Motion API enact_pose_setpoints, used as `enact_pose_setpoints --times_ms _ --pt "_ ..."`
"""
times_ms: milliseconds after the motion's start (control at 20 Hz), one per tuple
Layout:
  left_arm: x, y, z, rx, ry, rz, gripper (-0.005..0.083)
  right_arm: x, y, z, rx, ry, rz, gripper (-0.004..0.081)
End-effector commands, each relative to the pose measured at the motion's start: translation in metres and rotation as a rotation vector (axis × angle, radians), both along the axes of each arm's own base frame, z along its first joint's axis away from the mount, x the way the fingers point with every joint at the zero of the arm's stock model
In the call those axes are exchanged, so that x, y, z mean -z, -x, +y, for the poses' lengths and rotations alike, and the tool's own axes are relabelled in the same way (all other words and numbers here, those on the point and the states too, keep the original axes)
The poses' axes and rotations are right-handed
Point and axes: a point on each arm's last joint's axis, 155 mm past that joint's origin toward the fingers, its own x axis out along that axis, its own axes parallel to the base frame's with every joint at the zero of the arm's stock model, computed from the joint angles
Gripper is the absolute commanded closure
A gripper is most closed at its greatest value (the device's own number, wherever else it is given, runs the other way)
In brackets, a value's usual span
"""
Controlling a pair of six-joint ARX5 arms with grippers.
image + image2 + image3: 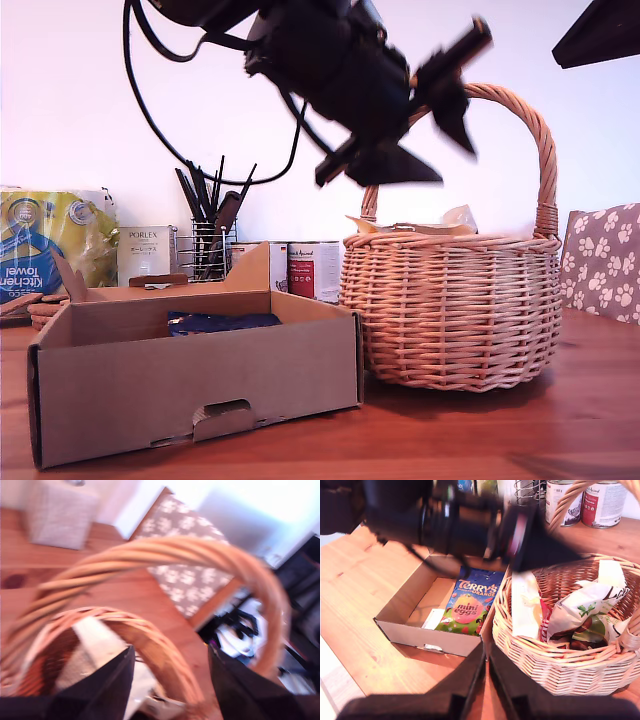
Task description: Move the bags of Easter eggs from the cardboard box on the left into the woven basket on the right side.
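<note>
The cardboard box (pixel 200 385) stands at the exterior view's left with a dark blue "Terry's Orange" bag (pixel 470 605) lying flat in it, its edge (pixel 222 322) showing over the wall. Beside the box stands the woven basket (pixel 450 310) with its arched handle (pixel 165 555). In the basket lie a white bag (pixel 587 607), a pale bag (pixel 525 605) and a sliver of a red bag (pixel 545 628). My first gripper (pixel 450 110) hangs blurred above the basket by the handle, open and holding nothing (pixel 170 680). My second gripper (pixel 486 675) is high above the table, shut and holding nothing.
Behind the box are a yellow-and-blue kitchen towel pack (pixel 50 250), a Porlex carton (pixel 145 255), a black wire utensil holder (pixel 210 250) and tins (pixel 315 270). A paw-print cushion (pixel 605 265) is at the exterior view's right. Part of an arm (pixel 600 30) shows at the upper right corner.
</note>
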Motion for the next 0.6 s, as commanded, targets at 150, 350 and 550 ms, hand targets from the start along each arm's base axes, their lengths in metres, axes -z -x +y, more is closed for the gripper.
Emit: enact_pose_setpoints --times_ms 150,350,550 --pt "-0.004 0.026 0.026 0.128 -0.211 -0.093 0.0783 -0.005 0.0 0.001 -0.005 -0.004 -0.014 0.0783" --pt "-0.001 0.055 0.065 0.192 -0.387 -0.062 0.0797 -0.005 0.0 0.001 -0.005 -0.004 -0.013 0.0783" --pt "0.003 0.06 0.115 0.125 -0.504 -0.06 0.0797 -0.004 0.0 0.001 -0.006 -0.002 -0.01 0.0783"
